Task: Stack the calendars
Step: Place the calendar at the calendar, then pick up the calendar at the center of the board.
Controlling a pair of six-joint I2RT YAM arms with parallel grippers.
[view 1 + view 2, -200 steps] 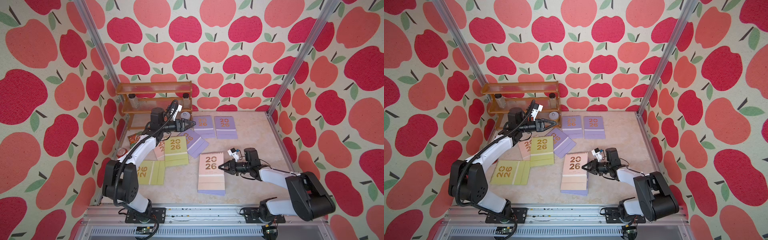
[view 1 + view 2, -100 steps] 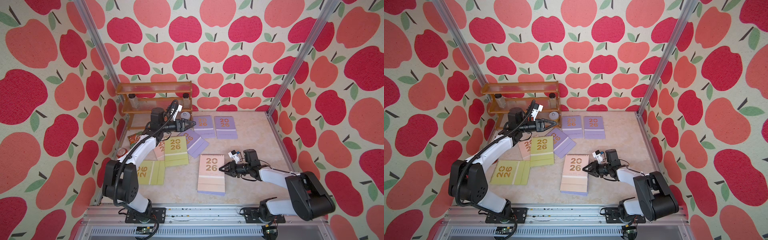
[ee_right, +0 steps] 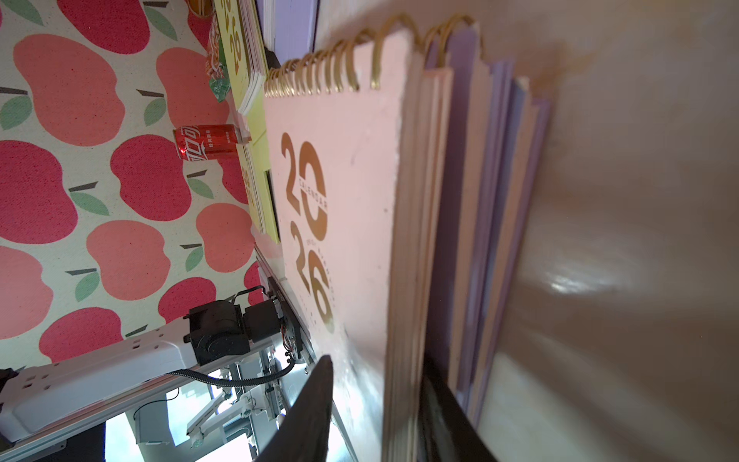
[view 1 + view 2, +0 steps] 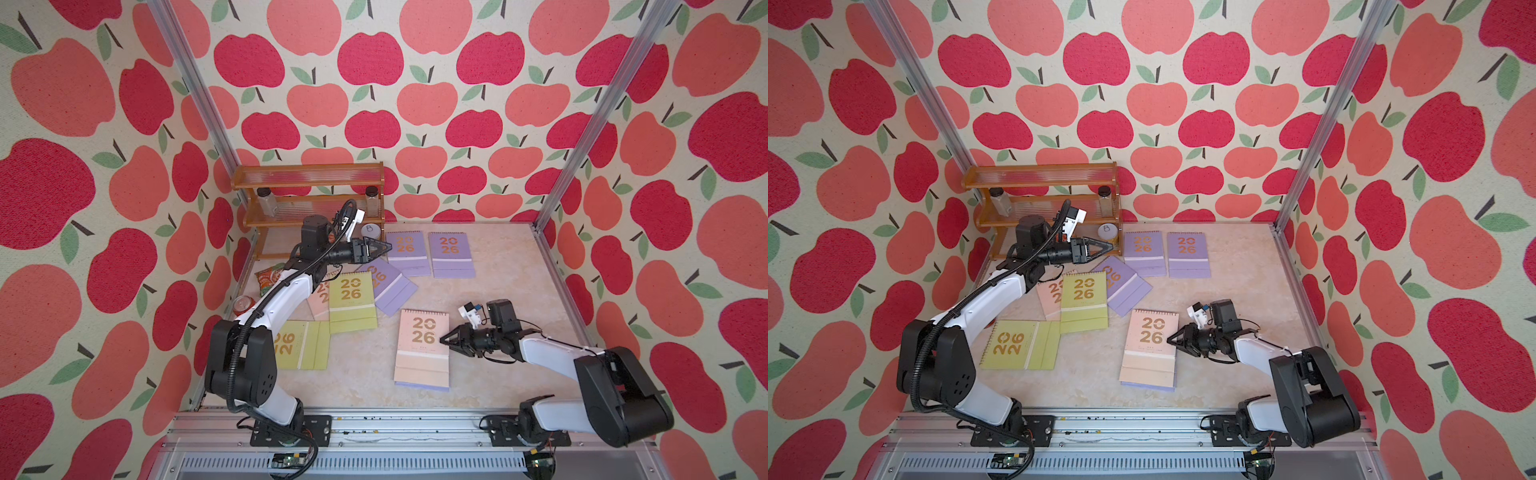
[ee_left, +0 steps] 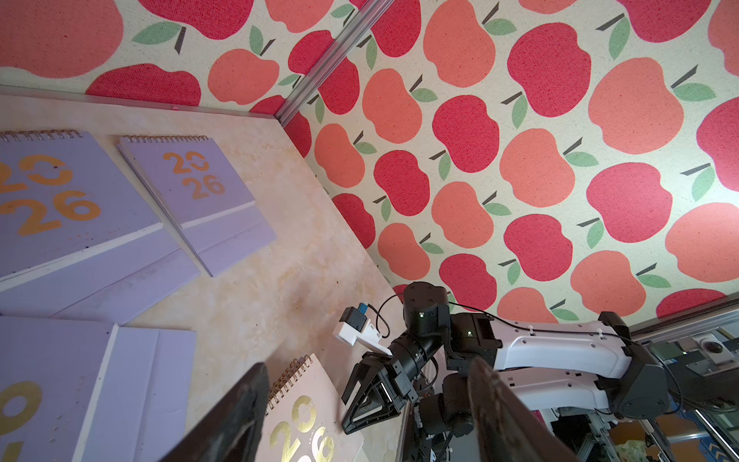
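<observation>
A pink calendar (image 4: 422,349) lies flat on a lilac calendar (image 4: 419,384) at the front middle. My right gripper (image 4: 442,338) is at its right edge, open. In the right wrist view one finger is above the pink calendar (image 3: 344,180) and the other sits between it and the lilac one (image 3: 480,200). My left gripper (image 4: 384,248) hovers open and empty over the back calendars. There, two lilac ones (image 4: 407,253) (image 4: 451,253) lie side by side and a tilted lilac one (image 4: 390,286) is nearby. Two yellow-green calendars (image 4: 351,301) (image 4: 301,345) lie at the left, over a half-hidden pink one (image 4: 320,297).
A wooden rack (image 4: 309,195) with spice jars stands at the back left, with a small round jar (image 4: 370,229) beside it. A snack packet (image 4: 270,276) and a red can (image 4: 243,305) lie along the left wall. The metal rail (image 4: 415,424) runs along the front.
The right gripper's jaws have opened from shut on the pink calendar's edge, and the calendar has settled onto the lilac one. The left arm has not moved.
</observation>
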